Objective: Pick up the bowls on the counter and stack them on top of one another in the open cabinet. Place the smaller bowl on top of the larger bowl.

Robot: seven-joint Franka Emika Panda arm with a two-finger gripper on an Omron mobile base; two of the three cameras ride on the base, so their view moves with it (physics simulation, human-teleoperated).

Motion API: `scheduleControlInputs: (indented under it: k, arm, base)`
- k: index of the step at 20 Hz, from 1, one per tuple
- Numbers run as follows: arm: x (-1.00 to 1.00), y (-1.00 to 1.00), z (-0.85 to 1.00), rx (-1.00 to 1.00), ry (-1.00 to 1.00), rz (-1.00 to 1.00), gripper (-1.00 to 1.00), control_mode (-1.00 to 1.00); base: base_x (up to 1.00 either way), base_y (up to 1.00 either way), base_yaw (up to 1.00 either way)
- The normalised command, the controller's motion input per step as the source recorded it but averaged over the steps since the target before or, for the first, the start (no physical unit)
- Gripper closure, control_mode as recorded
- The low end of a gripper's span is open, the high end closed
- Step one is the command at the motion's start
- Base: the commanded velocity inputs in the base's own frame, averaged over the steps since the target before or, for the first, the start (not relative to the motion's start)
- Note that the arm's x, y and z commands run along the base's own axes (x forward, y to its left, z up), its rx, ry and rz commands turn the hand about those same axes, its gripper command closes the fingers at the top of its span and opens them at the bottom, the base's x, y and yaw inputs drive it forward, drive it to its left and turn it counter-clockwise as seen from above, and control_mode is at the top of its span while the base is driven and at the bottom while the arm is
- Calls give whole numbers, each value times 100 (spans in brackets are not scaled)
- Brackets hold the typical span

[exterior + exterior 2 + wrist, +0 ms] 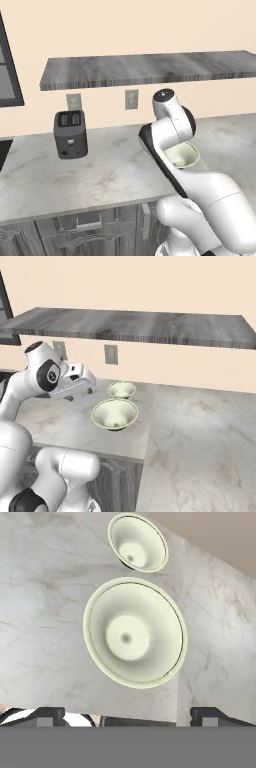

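Observation:
Two cream-green bowls stand close together on the pale marbled counter (200,426). The larger bowl (115,414) (134,633) is nearer the counter's front edge, and the smaller bowl (121,389) (137,548) sits just behind it toward the wall. My gripper (81,394) (130,716) hovers above and to the left of the larger bowl, open, with nothing between its fingertips (47,714). In the left base view my arm hides part of the larger bowl (184,155). The open cabinet (150,70) (150,328) is a dark grey slab mounted on the wall above the counter.
A dark toaster (70,134) stands on the counter's left part near the wall. Wall outlets (131,98) (110,354) sit below the slab. A dark window frame (7,75) is at far left. The counter's front edge (120,453) runs just below the larger bowl.

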Motion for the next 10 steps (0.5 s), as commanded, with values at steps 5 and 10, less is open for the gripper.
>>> scheduleControlInputs:
  k: [5,10]
  arm:
    - [40,12,-8,-5,0,0,-100,-100]
    - [37,5,-11,-5,0,0,-100,-100]
  base:
    - [0,0,0]
    - [0,0,0]
